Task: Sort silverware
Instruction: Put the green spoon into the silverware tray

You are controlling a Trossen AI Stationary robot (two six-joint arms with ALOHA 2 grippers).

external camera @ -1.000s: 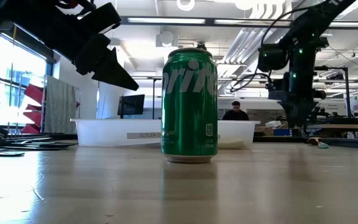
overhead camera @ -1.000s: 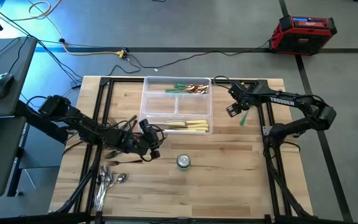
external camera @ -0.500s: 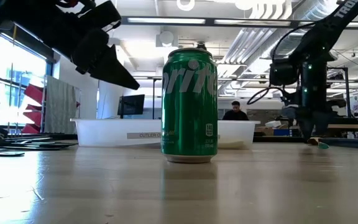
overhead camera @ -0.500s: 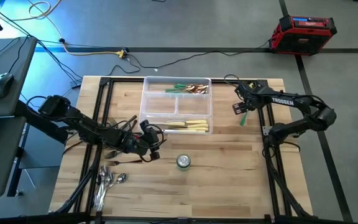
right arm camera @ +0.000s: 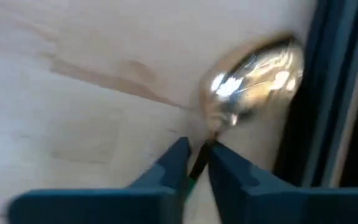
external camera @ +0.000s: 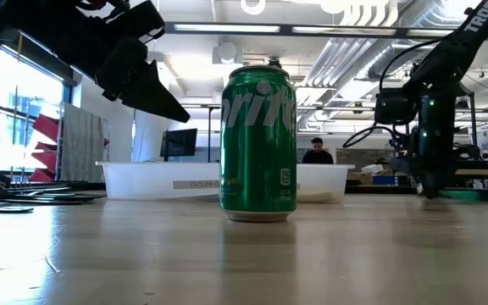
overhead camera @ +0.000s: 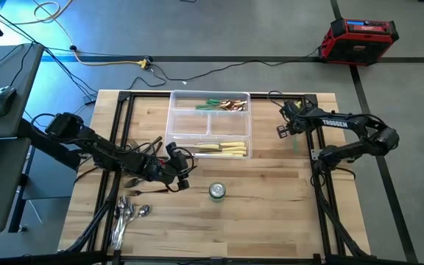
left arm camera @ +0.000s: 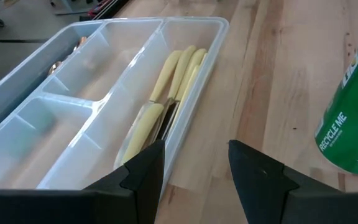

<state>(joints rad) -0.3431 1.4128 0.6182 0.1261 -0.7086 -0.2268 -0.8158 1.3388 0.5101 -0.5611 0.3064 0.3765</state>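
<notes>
Two arms at the divided tray, one spoon pinched at the neck

Right arm reaches in from the table's right edge, forearm running toward the clear divided tray (overhead camera: 209, 125), wrist bent down. Right gripper (overhead camera: 288, 128) sits low over the wood just beside the tray's right wall. Its fingers (right arm camera: 173, 163) are pinched on the thin neck of a gold-bowled spoon (right arm camera: 253, 70); the bowl sticks out past the fingertips, close over the tabletop and next to a dark frame rail. The green handle shows as a faint streak (overhead camera: 295, 143) trailing away from the tray's right side, long axis roughly along the table's depth.

Left arm stretches in from the table's left side, elbow low, ending at the tray's near-left corner. Left gripper (overhead camera: 180, 163) hovers there with its jaws parted and nothing between them; its fingers (left arm camera: 143, 176) point rightward along the tray's near side.

Inside the tray: cream-handled knives (left arm camera: 169, 87) lie lengthwise in the near compartment, parallel to the tray's long side; green-handled pieces (overhead camera: 223, 104) lie the same way in the far compartment.

Silver spoons (overhead camera: 128, 213) and dark forks (overhead camera: 134, 179) lie loose well to the left and near side of the tray. Green can (external camera: 257, 144) stands upright just nearer than the tray.
</notes>
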